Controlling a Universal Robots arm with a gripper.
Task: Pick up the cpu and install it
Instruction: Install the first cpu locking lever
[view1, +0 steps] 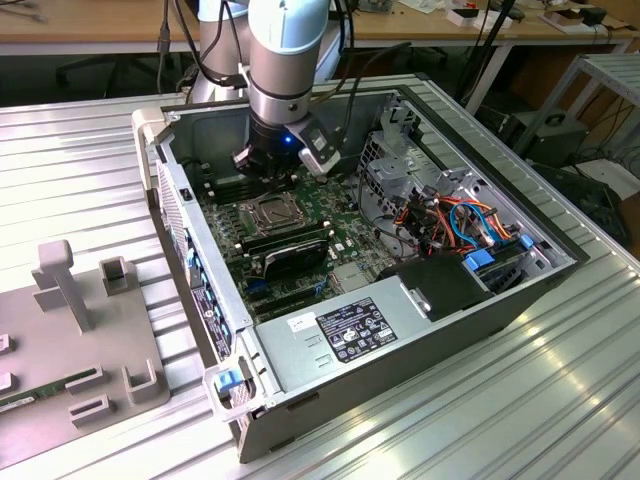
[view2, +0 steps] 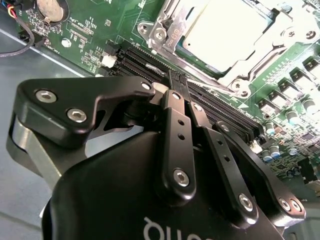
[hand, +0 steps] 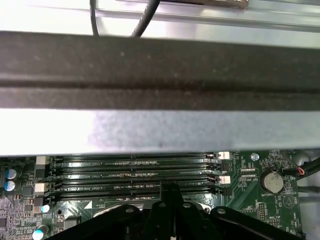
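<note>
We see the small square cpu with its dull silver-grey metal top (view2: 227, 31) lying flat in the dark square socket with a shiny metal frame (view2: 167, 31) on the green motherboard (view2: 90, 35), face up. It is square, so we cannot pick out a long side, but its edges run even with the frame around it. In the exterior view the socket (view1: 272, 211) sits near the middle of the board inside the open grey metal computer case (view1: 420, 330). The black gripper (view2: 178, 80) hangs just beside the socket, over the long black memory slots (hand: 135, 172) that run next to it. Its two thin fingers (view2: 175, 107) are pressed together at the tips with nothing between them, and they do not touch the cpu. In the exterior view the gripper (view1: 272, 172) on the silver robot arm (view1: 287, 50) is just above the socket. A round silver coin battery (hand: 272, 181) sits on the board past the slot ends, away from the socket. Orange and blue cables (view1: 455, 222) lie at the case's far side from the socket.
</note>
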